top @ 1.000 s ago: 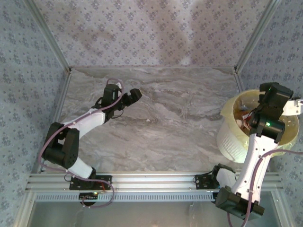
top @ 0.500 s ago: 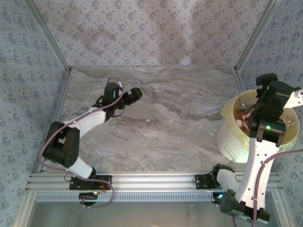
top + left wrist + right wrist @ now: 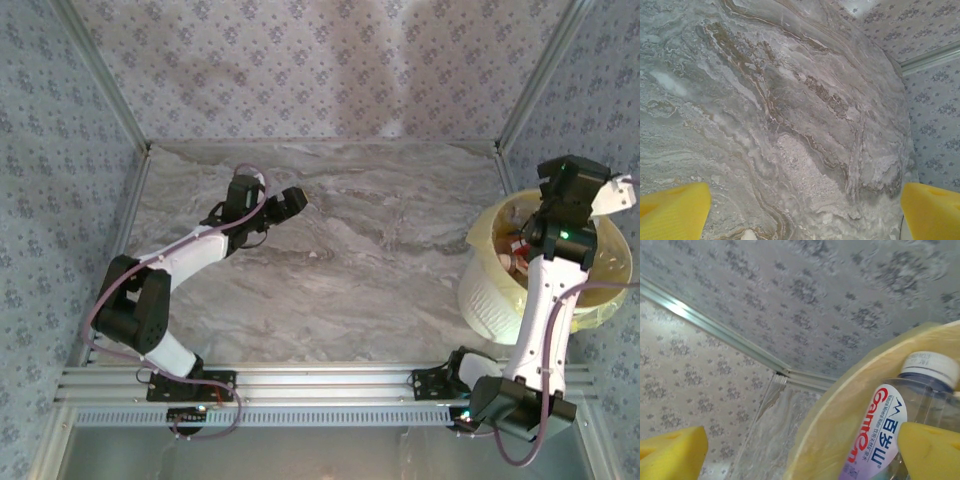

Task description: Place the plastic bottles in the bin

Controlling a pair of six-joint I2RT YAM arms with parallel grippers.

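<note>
Shifted slightly since a second ago, the right hand (image 3: pixel 800 452) hangs over the bin (image 3: pixel 827 427), fingers apart and empty, with a plastic bottle (image 3: pixel 875 432) lying inside. Well apart from the bin, the left hand (image 3: pixel 288 201) hovers open-fingered over the desk (image 3: pixel 380 260). Bottles are probably light and crushable: grip mid-body.

A plastic bottle (image 3: pixel 876 424) lies in the bin (image 3: pixel 488 292), the right gripper (image 3: pixel 573 188) above it, the left gripper (image 3: pixel 289 203) well left of it.

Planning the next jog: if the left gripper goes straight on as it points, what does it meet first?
The left gripper would probably meet the table first, at the patch between its open pads; depth is unclear.
</note>
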